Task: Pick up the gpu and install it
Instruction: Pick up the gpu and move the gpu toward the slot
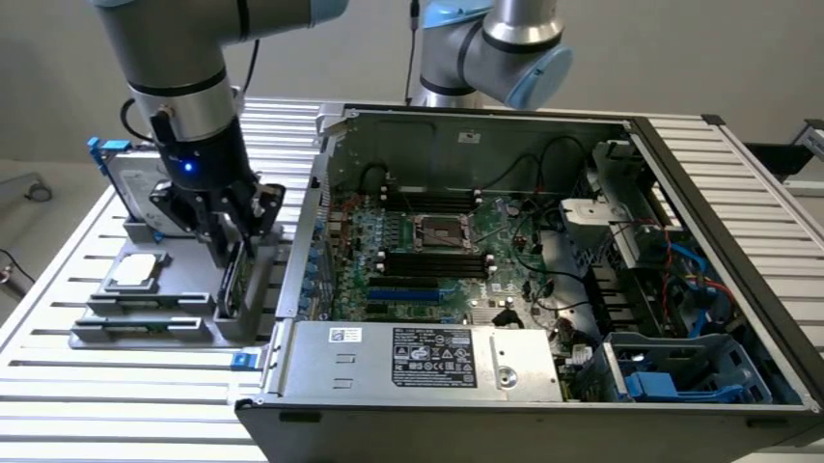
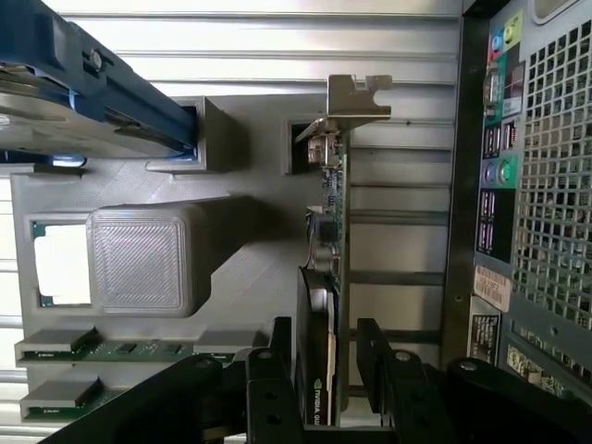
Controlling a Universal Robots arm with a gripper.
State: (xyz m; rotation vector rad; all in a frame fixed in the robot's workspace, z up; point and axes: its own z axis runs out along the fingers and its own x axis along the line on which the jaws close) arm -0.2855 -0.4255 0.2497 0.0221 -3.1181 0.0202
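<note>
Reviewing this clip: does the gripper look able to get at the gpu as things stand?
Probably yes: the gripper, jaws open, straddles the gpu standing in the grey holder; nothing looks to block it.

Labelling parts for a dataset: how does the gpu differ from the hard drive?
The gpu is a thin green board, black-covered; the hard drive is thicker, silver, blue-framed. The gpu sits between the open gripper's fingers; the hard drive stands apart from it. Both stand on edge in the grey holder.
</note>
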